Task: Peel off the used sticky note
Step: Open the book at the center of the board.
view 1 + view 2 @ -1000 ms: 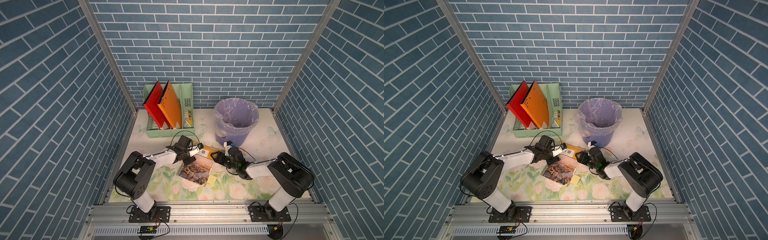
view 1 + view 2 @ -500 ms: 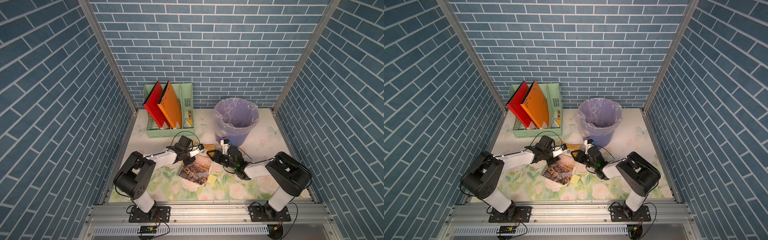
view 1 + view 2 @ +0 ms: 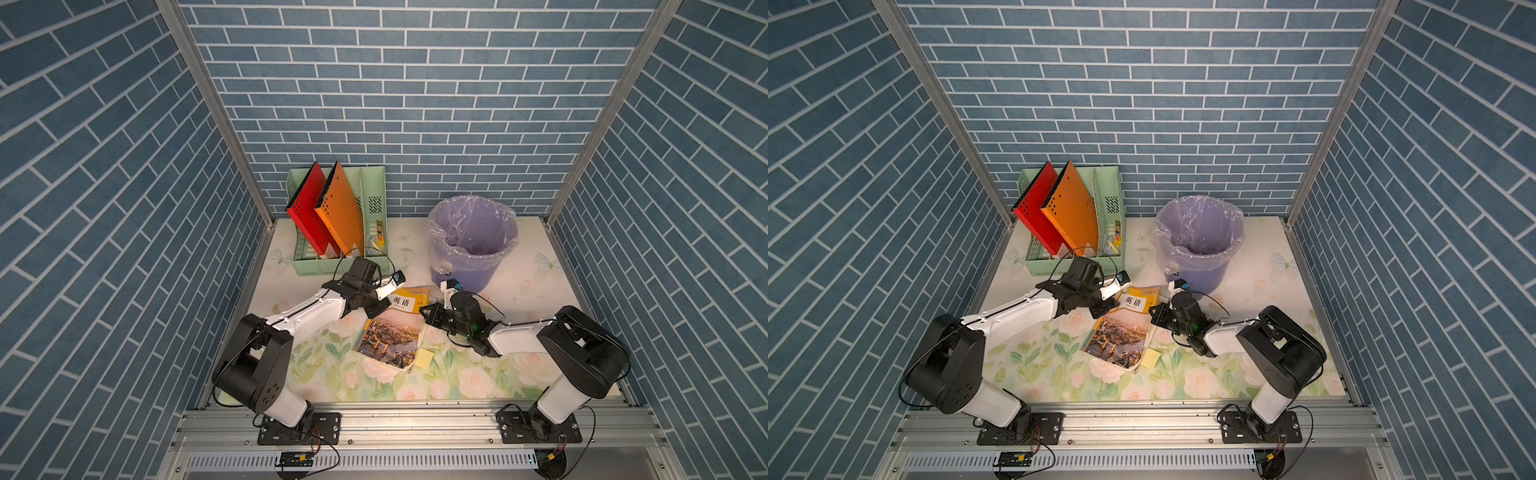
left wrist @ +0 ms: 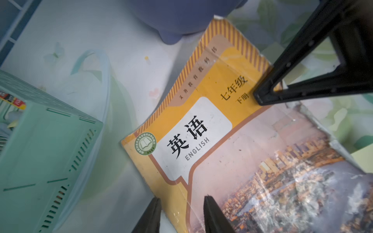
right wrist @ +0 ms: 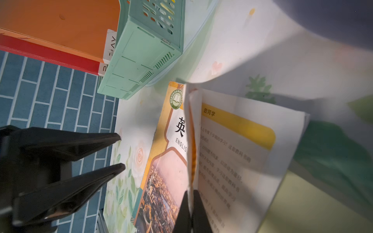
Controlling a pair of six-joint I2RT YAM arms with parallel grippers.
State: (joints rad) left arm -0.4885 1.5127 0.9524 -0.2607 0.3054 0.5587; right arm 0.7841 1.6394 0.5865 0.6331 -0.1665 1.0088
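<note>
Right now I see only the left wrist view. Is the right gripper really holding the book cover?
Observer: Yes, the right gripper is shut on the book cover, holding its edge up off a printed page.
Operator: Where is the sticky note?
Observer: The yellow sticky note lies at the near corner of the book, on the right arm's side.
Operator: Is the bin lined?
Observer: Yes, the purple bin has a clear liner over its rim.

Sticky note (image 3: 424,358) — pale yellow square, lying flat, at 4 o'clock from English textbook (image 3: 392,332), touching its near corner; whether edge is tucked under pages, unclear. Textbook lies slantwise, front cover raised at opening edge — first page visible in right wrist view.
</note>
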